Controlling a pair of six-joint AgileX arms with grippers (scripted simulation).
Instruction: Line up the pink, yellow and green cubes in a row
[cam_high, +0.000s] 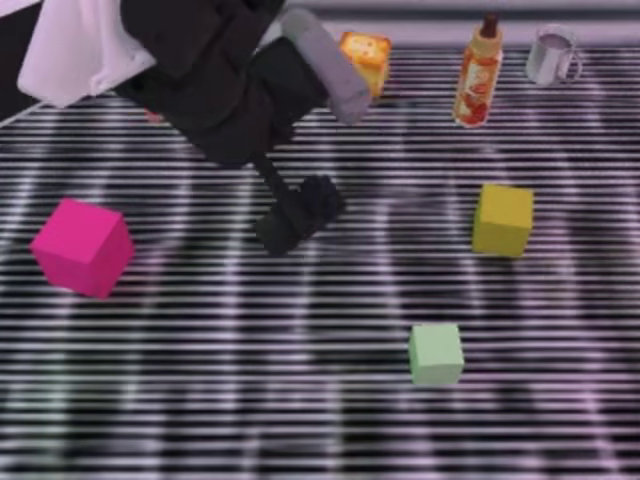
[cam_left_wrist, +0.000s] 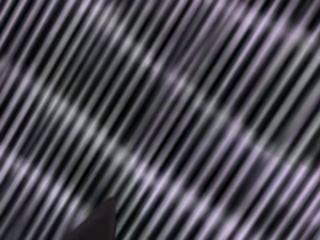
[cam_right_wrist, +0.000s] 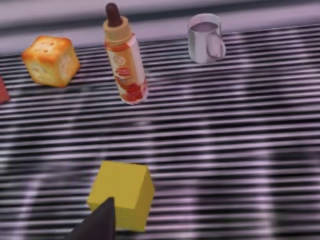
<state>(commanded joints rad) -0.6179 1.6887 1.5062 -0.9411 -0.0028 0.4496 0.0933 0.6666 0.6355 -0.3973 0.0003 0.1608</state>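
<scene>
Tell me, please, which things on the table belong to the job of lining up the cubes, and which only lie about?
Belong to the job:
pink cube
yellow cube
green cube

Only lying about:
orange box
bottle
mug

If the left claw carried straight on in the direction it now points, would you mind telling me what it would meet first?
Most likely only bare striped table. The left claw points down near the table's middle, and its wrist view shows nothing but stripes ahead. The pink cube sits off to the left, out of that line, though depth is hard to judge.
</scene>
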